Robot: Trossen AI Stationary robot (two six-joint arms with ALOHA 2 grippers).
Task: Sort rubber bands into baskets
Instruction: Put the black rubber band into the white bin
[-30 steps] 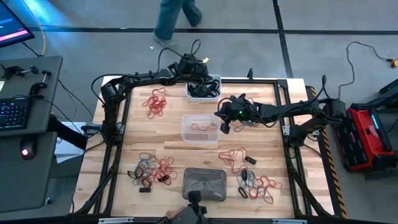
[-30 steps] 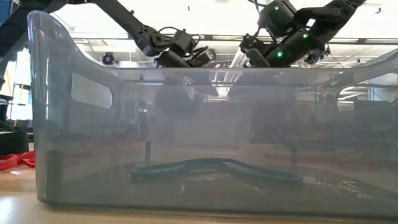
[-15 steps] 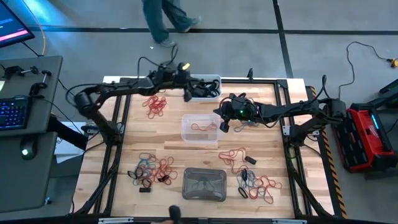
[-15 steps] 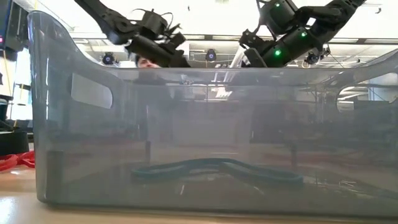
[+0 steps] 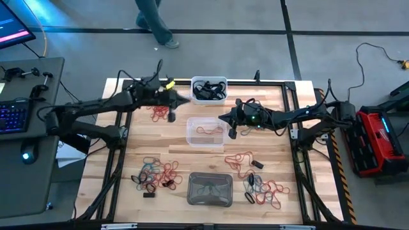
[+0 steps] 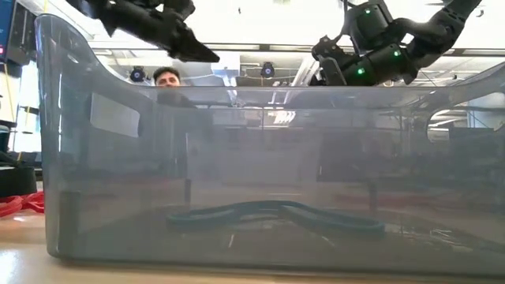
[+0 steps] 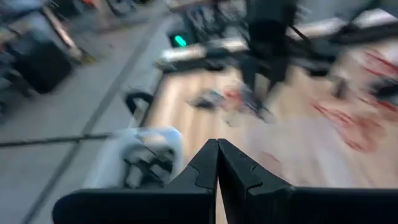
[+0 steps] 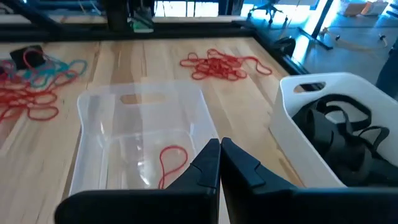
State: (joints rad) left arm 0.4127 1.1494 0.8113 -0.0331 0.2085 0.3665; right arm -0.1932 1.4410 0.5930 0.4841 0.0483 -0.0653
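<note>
My left gripper is shut and empty, above the table just left of the white basket, which holds black rubber bands. My right gripper is shut and empty, above the right rim of the clear basket; one red band lies on that basket's floor. The grey basket stands at the near edge with a dark band on its floor. Loose bands lie in heaps on the wood: red, mixed, red, mixed.
A black frame runs round the wooden table. A person walks past behind the far edge, and a head shows over the grey basket in the low view. A desk with a keyboard stands at the left.
My left gripper has drawn back from above the white basket toward the table's left edge, rising a little and staying shut. My right gripper has stayed beside the clear basket and tipped slightly. The person behind the table has walked to the left.
</note>
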